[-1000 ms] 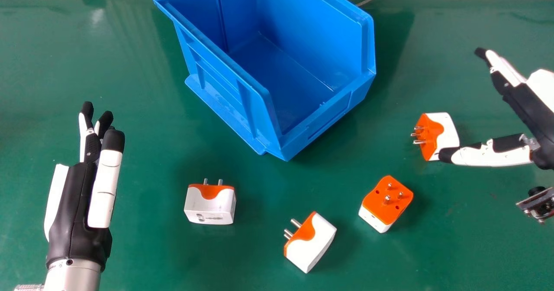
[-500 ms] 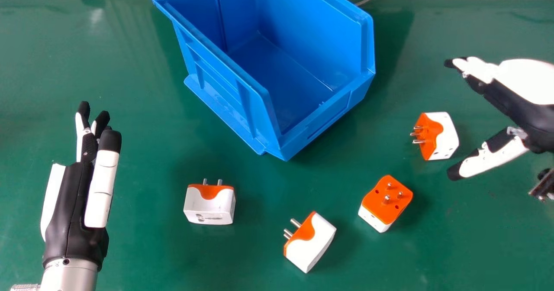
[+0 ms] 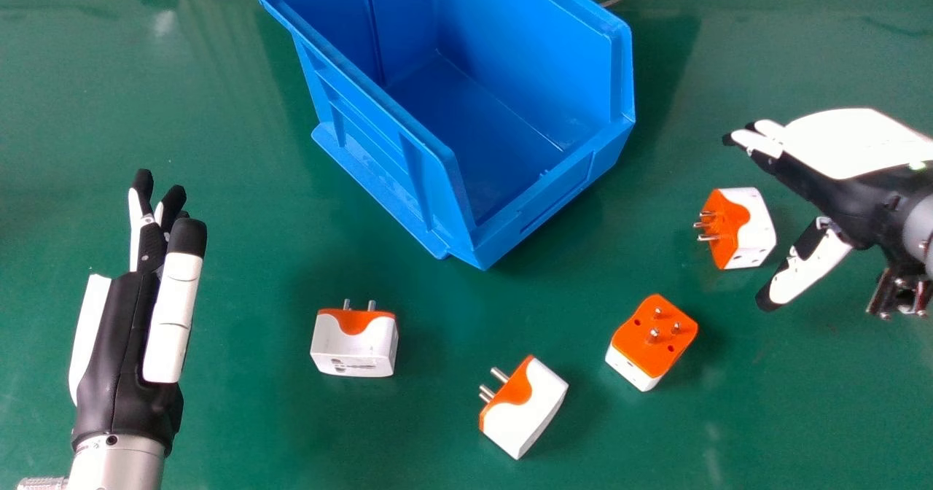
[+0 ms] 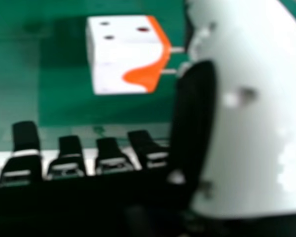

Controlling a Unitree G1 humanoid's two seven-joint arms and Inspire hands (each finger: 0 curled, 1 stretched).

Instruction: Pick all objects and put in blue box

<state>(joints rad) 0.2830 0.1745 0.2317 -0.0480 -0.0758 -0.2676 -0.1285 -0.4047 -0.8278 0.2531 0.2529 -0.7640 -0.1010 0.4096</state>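
The blue box (image 3: 539,213) stood on the green surface (image 3: 240,417), open side up, with its lower front wall directed toward the near right. Its inner floor and inner side walls were exposed. All four plug adapters were located outside the blue box, on the surface.

Adapter positions, relative to the blue box:
- First adapter (image 3: 353,348): on the near side, left of the nearest corner; pins directed away from the robot.
- Second adapter (image 3: 528,410): on the near side, farther out and slightly right of that corner; lying tilted, pins directed left and away.
- Third adapter (image 3: 649,340): to the near right; orange pin face up, three pins exposed.
- Fourth adapter (image 3: 754,227): to the right; pins directed toward the blue box.

The right robot hand (image 3: 845,144) was positioned right of the blue box, beside the fourth adapter. It was released: fingers extended, thumb spread apart, nothing grasped. In the right hand view, the thumb overlapped the ends of an adapter's pins.

The left robot hand (image 3: 120,337) was positioned left of the blue box, toward the near side. It was likewise released, with fingers extended and nothing grasped
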